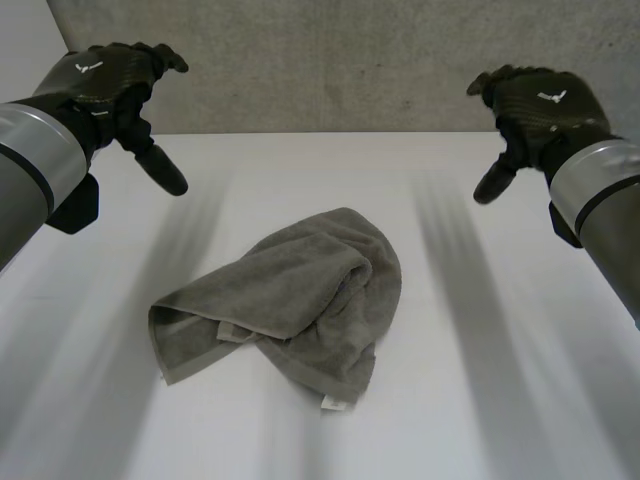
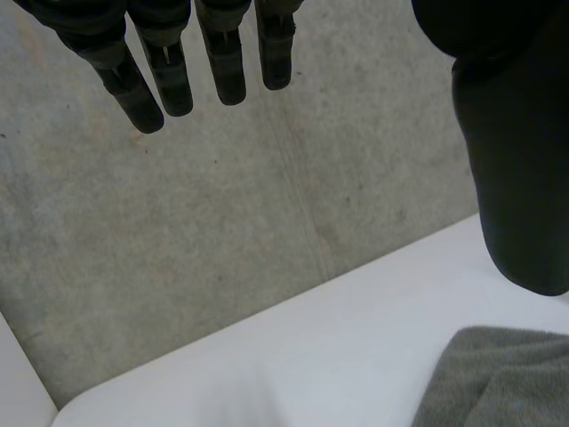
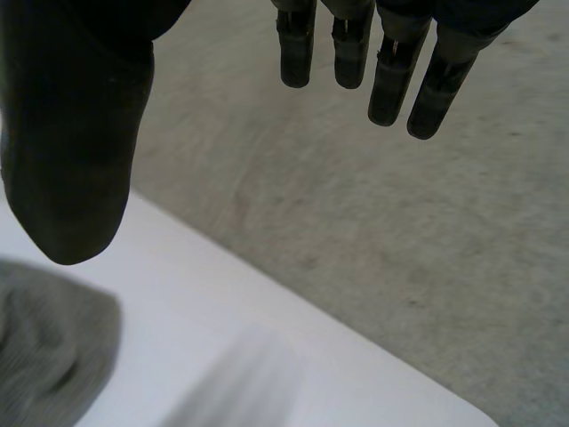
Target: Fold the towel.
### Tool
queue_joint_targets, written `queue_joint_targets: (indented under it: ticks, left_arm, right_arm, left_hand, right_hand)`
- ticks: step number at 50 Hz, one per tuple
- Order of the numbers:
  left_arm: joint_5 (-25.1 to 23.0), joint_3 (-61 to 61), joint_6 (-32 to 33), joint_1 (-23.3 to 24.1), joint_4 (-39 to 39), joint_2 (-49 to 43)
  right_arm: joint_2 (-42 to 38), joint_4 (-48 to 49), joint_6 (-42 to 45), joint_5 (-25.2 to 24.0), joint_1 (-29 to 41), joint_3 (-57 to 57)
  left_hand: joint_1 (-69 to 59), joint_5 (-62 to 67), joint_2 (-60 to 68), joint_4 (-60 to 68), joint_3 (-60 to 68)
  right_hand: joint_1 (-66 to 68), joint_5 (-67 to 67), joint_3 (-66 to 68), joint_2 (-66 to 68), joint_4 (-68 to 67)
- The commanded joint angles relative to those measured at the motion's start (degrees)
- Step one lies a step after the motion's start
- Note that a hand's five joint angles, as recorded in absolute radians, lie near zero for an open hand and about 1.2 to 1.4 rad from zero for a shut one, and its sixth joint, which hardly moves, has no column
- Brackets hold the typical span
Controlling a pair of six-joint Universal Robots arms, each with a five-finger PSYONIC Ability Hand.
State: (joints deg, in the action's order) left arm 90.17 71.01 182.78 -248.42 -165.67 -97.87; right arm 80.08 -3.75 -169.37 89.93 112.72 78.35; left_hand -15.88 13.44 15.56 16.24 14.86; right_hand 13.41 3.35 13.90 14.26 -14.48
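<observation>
Left hand point(image 1: 105, 85) and right hand point(image 1: 540, 105) aloft, well apart, both spread and empty, crumpled towel point(image 1: 290, 300) below between.

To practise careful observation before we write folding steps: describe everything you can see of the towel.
The towel is grey-green terry cloth, soft-looking and thick. It lies crumpled in a loose heap, partly doubled over itself, not neatly folded. A stitched hem runs along its nearer edge, with a small pale label at the nearest corner. It rests near the middle of the white table. Only the table touches it; the left hand and right hand hover open, apart from it.
</observation>
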Motion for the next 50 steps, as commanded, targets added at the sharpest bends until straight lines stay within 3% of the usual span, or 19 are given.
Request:
queue_joint_targets:
  ticks: [1, 8, 13, 22, 27, 29, 30, 33, 34, 38, 43, 45, 50]
  left_arm:
    - [-1.1, 4.8, 6.5, -1.7, -0.4, -2.4]
    - [-4.4, 12.0, 15.8, -5.1, -3.7, -9.0]
    - [-4.6, 14.6, 17.4, -5.1, -7.7, -13.7]
    - [-4.5, 16.5, 17.5, -5.1, -14.2, -20.9]
    - [-4.4, 16.6, 17.5, -5.1, -16.3, -23.0]
    - [-4.4, 16.7, 17.5, -5.0, -17.1, -23.6]
    - [-4.4, 16.7, 17.5, -4.9, -17.8, -24.1]
    - [-4.4, 16.7, 17.5, -4.9, -18.5, -24.5]
    - [-4.4, 16.7, 17.5, -4.8, -18.9, -24.7]
    - [-4.4, 16.8, 17.5, -4.6, -19.9, -24.7]
    - [-4.4, 17.8, 17.4, -4.3, -20.4, -24.0]
    - [-4.4, 17.9, 17.3, -4.0, -20.7, -23.9]
    - [-4.4, 19.0, 17.3, -2.2, -21.6, -23.5]
  right_arm:
    - [0.4, -7.0, 10.4, -7.7, 6.0, 5.1]
    - [-1.2, -5.9, 9.7, -10.5, 12.9, 12.7]
    - [-5.9, 4.5, 8.2, -10.4, 17.1, 18.5]
    - [-11.7, 9.5, 8.4, -10.5, 20.6, 19.2]
    - [-16.8, 10.0, 8.4, -9.4, 21.2, 17.4]
    - [-18.6, 10.1, 8.4, -6.6, 20.4, 15.4]
    - [-18.6, 10.1, 8.4, -6.6, 20.3, 15.4]
    - [-19.2, 10.3, 8.6, -2.9, 19.9, 14.6]
    - [-19.3, 10.3, 8.9, -1.5, 19.2, 14.4]
    - [-18.3, 10.4, 9.0, -0.5, 14.5, 15.3]
    - [-10.2, 9.9, 10.2, -1.4, 6.1, 18.8]
    - [-4.2, 9.5, 12.7, -4.0, -1.0, 21.0]
    - [-0.7, 8.8, 15.1, -10.3, -9.8, 23.0]
  left_hand:
    - [4.5, -12.0, -4.2, -4.8, -3.5]
    - [4.0, -11.5, -3.7, -4.3, -3.0]
    - [3.5, -11.0, -3.2, -3.8, -2.5]
    - [2.3, -9.9, -2.0, -2.7, -1.3]
    - [-0.7, -6.9, 1.0, 0.3, 1.7]
    - [-3.4, -4.2, 3.7, 3.0, 4.4]
    - [-7.1, -0.5, 7.4, 6.7, 8.1]
    - [-9.6, 2.1, 10.0, 9.3, 10.7]
    - [-11.0, 3.4, 11.3, 10.6, 12.0]
    - [-24.4, 16.8, 24.7, 24.0, 25.4]
    - [-27.1, 19.6, 27.5, 26.8, 28.2]
    - [-27.1, 19.6, 27.5, 26.8, 28.2]
    - [-27.1, 19.6, 27.5, 26.8, 28.2]
  right_hand:
    - [-3.4, -3.3, -3.9, -4.3, 4.5]
    - [-1.6, -1.6, -2.1, -2.5, 2.7]
    - [0.4, 0.4, -0.1, -0.5, 0.7]
    - [6.9, 7.0, 6.4, 6.1, -5.9]
    - [21.2, 21.3, 20.7, 20.4, -20.2]
    - [37.8, 37.9, 37.3, 36.9, -36.7]
    - [37.9, 37.9, 37.4, 37.0, -36.8]
    - [56.3, 56.4, 55.8, 55.4, -55.2]
    - [66.5, 66.6, 66.0, 65.6, -65.4]
    - [66.6, 66.7, 66.1, 65.7, -65.5]
    - [66.6, 66.7, 66.1, 65.7, -65.5]
    - [66.6, 66.7, 66.1, 65.7, -65.5]
    - [66.6, 66.7, 66.1, 65.7, -65.5]
